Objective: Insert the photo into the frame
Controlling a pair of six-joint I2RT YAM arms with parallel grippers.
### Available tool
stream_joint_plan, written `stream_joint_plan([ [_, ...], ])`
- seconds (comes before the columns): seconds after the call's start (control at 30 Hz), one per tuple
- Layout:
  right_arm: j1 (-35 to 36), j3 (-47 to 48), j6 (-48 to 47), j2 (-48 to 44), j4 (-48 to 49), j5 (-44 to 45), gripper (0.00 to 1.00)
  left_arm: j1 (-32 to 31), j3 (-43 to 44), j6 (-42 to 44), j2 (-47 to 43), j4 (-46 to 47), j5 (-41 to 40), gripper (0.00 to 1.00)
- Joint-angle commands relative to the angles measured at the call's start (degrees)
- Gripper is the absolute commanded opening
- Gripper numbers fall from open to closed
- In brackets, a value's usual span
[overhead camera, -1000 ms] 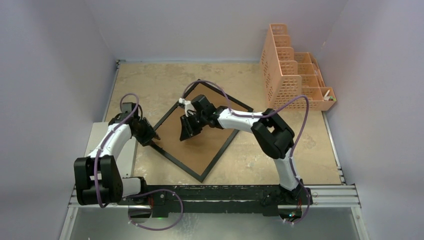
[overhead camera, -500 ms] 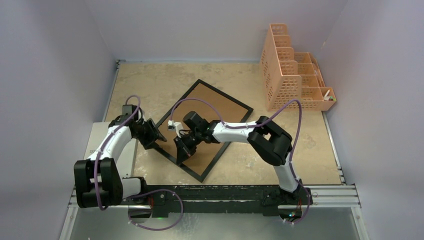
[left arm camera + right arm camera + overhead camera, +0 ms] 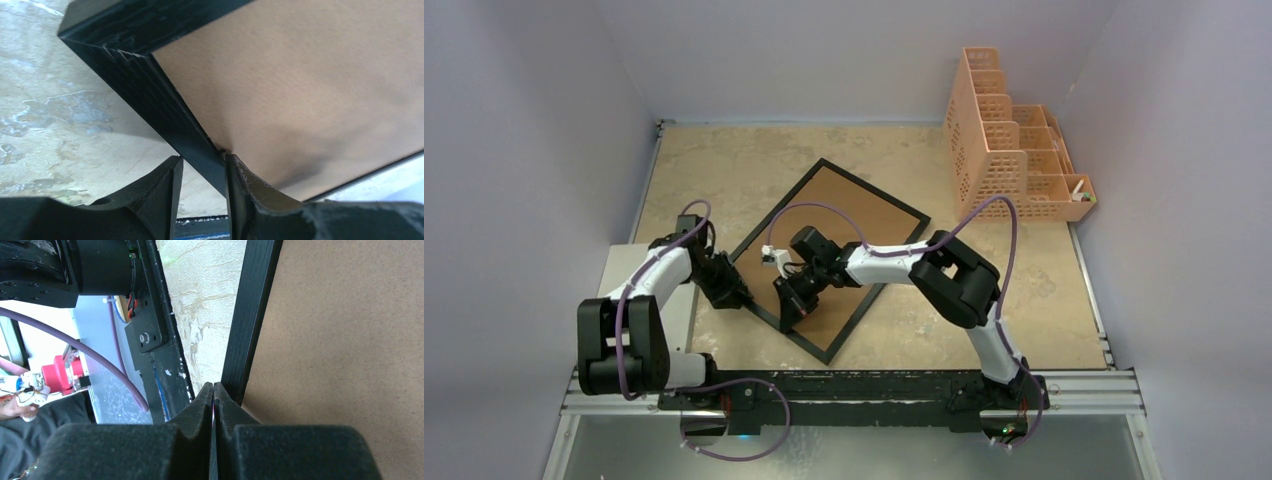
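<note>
The frame (image 3: 879, 190) lies back up on the table, set like a diamond, its brown board facing the top camera. The photo is hidden. My left gripper (image 3: 742, 298) is at the frame's left edge. In the left wrist view the black rail (image 3: 170, 115) runs between the left gripper's (image 3: 202, 162) fingertips, and both tips touch it. My right gripper (image 3: 789, 318) rests over the near-left rail. In the right wrist view its (image 3: 214, 386) fingers are pressed together with nothing between them, tips against the rail (image 3: 255, 305).
A peach mesh organizer (image 3: 1009, 150) stands at the back right against the wall. A pale slab (image 3: 614, 280) lies under the left arm. The black mounting rail (image 3: 874, 385) runs along the near edge.
The right gripper has moved from the middle of the brown board to the near-left rail and shut. The left gripper has slid a little nearer along the frame's left edge.
</note>
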Motion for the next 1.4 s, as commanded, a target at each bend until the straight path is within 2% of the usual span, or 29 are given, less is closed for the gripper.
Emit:
stream_joint_plan([
  [0.0, -0.8, -0.7, -1.3, 3.9, -4.0, 4.2, 0.04, -1.6, 0.6, -1.8, 1.7, -0.9, -6.2, 0.35],
  [0.2, -4.1, -2.4, -1.7, 6.0, -4.5, 6.2, 0.02, -2.6, 1.0, -2.2, 1.6, -1.2, -7.6, 0.28],
  [1.07, -9.5, -2.5, -6.2, 8.8, -9.4, 14.2, 0.01, -2.8, 1.2, -3.1, 1.8, -1.8, -8.8, 0.24],
  [1.37, -9.5, -4.6, -3.8, 6.7, -4.8, 16.0, 0.03, -2.8, 1.2, -3.2, 1.8, -1.9, -8.7, 0.24],
])
